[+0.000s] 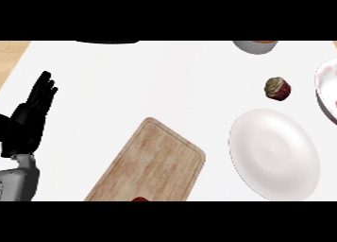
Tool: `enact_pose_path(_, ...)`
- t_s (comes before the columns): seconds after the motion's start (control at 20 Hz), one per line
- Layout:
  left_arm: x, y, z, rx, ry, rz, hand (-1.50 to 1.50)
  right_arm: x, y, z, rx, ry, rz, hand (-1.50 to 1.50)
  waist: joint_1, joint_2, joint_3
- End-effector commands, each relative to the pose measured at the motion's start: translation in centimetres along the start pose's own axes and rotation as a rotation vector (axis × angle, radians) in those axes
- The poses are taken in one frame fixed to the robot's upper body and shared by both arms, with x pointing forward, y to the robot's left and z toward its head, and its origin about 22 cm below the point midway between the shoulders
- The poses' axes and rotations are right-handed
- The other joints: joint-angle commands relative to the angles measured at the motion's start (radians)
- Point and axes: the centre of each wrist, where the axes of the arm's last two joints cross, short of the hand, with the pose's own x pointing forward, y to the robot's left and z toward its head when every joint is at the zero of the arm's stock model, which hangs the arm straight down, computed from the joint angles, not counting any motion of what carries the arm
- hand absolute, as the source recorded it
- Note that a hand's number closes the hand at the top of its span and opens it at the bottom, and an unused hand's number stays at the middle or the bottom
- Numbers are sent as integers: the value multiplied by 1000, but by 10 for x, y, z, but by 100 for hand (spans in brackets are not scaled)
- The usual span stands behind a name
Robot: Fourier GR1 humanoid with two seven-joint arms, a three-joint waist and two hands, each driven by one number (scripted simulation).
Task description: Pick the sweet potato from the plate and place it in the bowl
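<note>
Resting the spread left hand (pixel 24 122) at the left, well apart from the sweet potato (pixel 277 89) lying rightward beside the bowl (pixel 327 78).

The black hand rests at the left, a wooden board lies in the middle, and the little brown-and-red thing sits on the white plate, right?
Not quite. The head view shows the little brown-and-red thing on the counter beyond the white plate, apart from it; the plate is bare. The left hand and wooden board are as you say.
</note>
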Motion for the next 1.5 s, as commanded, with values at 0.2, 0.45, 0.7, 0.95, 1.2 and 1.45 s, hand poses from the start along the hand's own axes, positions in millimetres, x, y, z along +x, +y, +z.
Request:
enact_pose_path(0.2, -11, 4, 8, 4, -22, 12, 0, -43, 7, 6, 134, -53, -130, -150, 8, 4, 2)
enact_pose_path(0.45, 1, 7, -5, -2, 2, 8, 0, -35, -13, -1, -17, -117, -584, -150, -24, -3, 4)
enact_pose_path(0.7, -9, 15, 1, 31, -10, -3, 0, -68, -44, 7, -146, -110, -901, -150, -26, -2, 4)
enact_pose_path(0.95, -13, 7, -4, 31, 8, -3, 0, -131, -67, 37, -98, -57, -909, -150, -26, 3, 4)
enact_pose_path(1.2, -3, 9, -2, 32, 1, 1, 0, -178, -99, 69, -60, -81, -938, -150, -32, -1, 6)
enact_pose_path(1.45, 1, 11, 4, 19, 9, 8, 0, -200, -94, 87, -4, -119, -1020, -150, -26, -4, 7)
